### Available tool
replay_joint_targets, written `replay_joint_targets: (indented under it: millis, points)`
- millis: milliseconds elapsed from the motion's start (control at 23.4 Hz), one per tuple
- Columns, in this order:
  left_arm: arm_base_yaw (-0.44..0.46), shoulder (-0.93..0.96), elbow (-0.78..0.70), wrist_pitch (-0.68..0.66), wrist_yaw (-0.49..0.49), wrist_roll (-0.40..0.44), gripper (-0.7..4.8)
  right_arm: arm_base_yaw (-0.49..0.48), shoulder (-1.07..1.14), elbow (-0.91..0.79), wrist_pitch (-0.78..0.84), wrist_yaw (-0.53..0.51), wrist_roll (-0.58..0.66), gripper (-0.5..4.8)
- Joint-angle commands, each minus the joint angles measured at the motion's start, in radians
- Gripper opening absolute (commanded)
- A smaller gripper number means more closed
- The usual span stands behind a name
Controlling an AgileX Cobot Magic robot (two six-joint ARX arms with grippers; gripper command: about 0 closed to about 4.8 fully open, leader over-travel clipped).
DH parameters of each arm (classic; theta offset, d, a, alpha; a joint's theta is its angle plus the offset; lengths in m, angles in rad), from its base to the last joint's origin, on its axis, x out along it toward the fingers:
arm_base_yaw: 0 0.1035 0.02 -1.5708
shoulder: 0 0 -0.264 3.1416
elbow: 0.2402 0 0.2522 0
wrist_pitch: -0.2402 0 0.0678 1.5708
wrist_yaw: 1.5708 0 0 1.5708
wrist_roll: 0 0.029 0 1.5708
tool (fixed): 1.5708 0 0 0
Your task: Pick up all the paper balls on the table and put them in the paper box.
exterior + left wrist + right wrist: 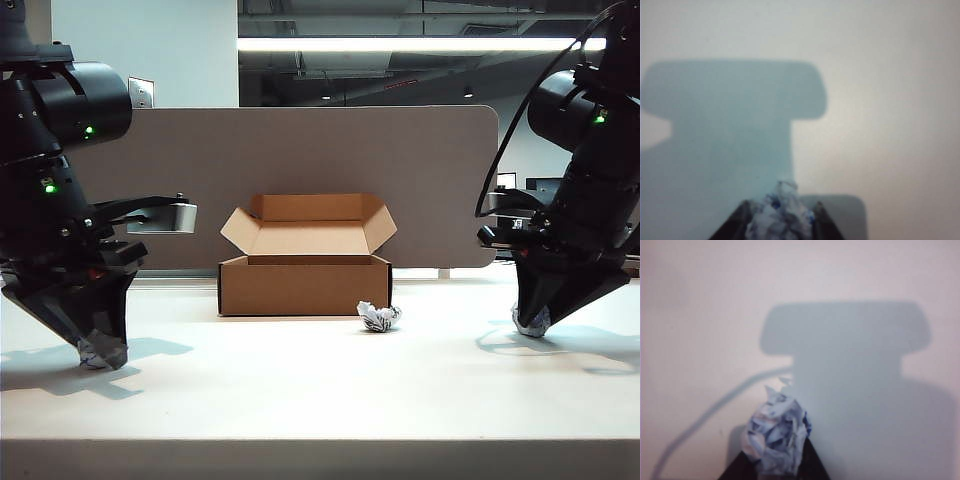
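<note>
Exterior: paper box [304,284] sat open at table [320,400] center, before the divider panel [290,160]. Loose paper ball [379,317] lay just at its 4 o'clock. Left gripper [100,350] at 8 o'clock, jaws around left ball [96,351]. Right gripper [531,321] at 3 o'clock, on right ball [533,321].

L wrist: left gripper [781,222] fingers [735,225] pressed both sides of ball [780,220], partly closed.

R wrist: right gripper [774,460] narrowed, pinching ball [776,437].

Paper box [304,284] stands open-topped; divider panel [300,150] blocks behind
</note>
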Motion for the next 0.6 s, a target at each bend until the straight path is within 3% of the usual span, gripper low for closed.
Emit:
replay_joint_targets:
  millis: [43,256,299,384,597]
  points:
    - [0.0,0.023,-0.024,-0.115,0.012,-0.008,1.74,0.001,-0.005,0.006,0.016,-0.002,-0.002,1.15]
    - [0.0,0.023,-0.022,-0.109,0.013,-0.008,1.7,0.001,-0.005,0.006,0.017,-0.002,-0.003,1.15]
    - [0.0,0.023,-0.016,-0.11,0.013,-0.009,1.2,0.001,-0.005,0.006,0.02,-0.002,-0.003,1.15]
    - [0.0,0.023,-0.006,-0.114,0.024,-0.009,0.82,0.001,-0.005,0.006,0.024,-0.002,-0.003,1.15]
    - [0.0,0.023,0.062,-0.138,0.031,-0.013,0.82,0.001,-0.005,0.018,0.023,-0.009,-0.003,1.15]
